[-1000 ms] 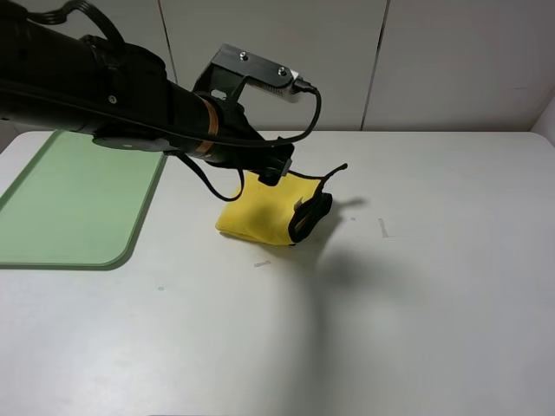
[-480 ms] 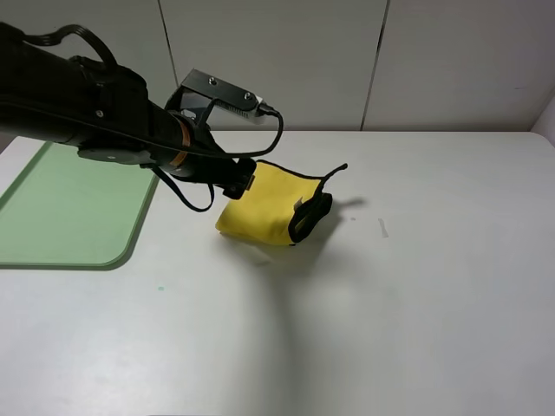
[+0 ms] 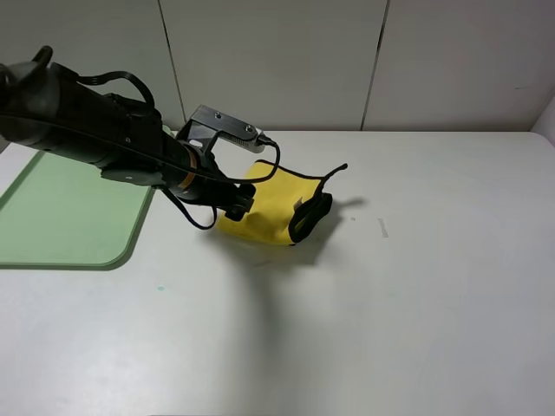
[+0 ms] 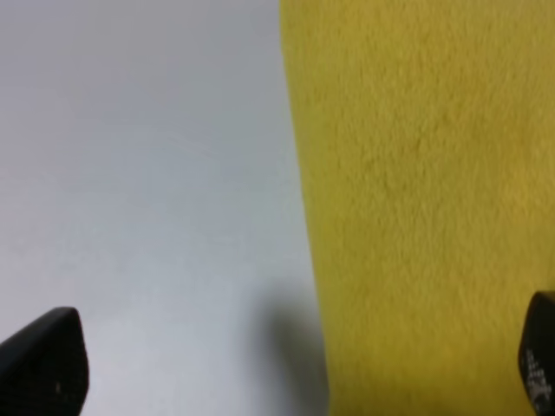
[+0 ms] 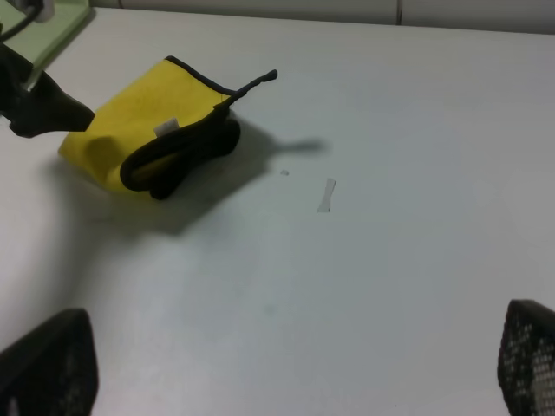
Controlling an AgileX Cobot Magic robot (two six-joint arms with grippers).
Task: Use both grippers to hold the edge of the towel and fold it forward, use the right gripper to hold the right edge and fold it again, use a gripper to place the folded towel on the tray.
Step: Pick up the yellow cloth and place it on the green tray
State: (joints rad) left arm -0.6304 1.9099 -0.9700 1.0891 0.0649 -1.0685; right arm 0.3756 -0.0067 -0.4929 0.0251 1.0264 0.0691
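While the left pincer (image 3: 240, 206) hangs low at the towel's (image 3: 273, 208) near-left edge, its jaws stand spread wide and grasp nothing; in the left wrist view one dark fingertip (image 4: 43, 364) sits over bare bench (image 4: 139, 173) and the other fingertip (image 4: 539, 355) over the yellow pile, so the towel's folded edge runs between them. The tips are clear of the bench; whether they touch the cloth cannot be told.

The towel lies folded into a compact bundle on the white bench (image 3: 416, 286), directly in front of this pincer and reaching away from it toward the right side of the bench. Its black-trimmed border (image 3: 310, 217) is bunched into a thick roll on the side farthest from the pincer, and a thin black loop (image 3: 336, 171) sticks up and outward from the far corner. A small white tag (image 5: 165, 126) shows beside that roll in the right wrist view.

The pale green tray (image 3: 69, 208) sits flat on the bench behind the left pincer, beneath its black-sleeved arm (image 3: 95, 139), and is apart from the towel.

The right pincer (image 5: 286, 364) is released too, its two dark fingertips (image 5: 48, 364) set far apart over bare bench, with the towel (image 5: 143, 121) well ahead of it and off toward the left pincer's side. It holds nothing.
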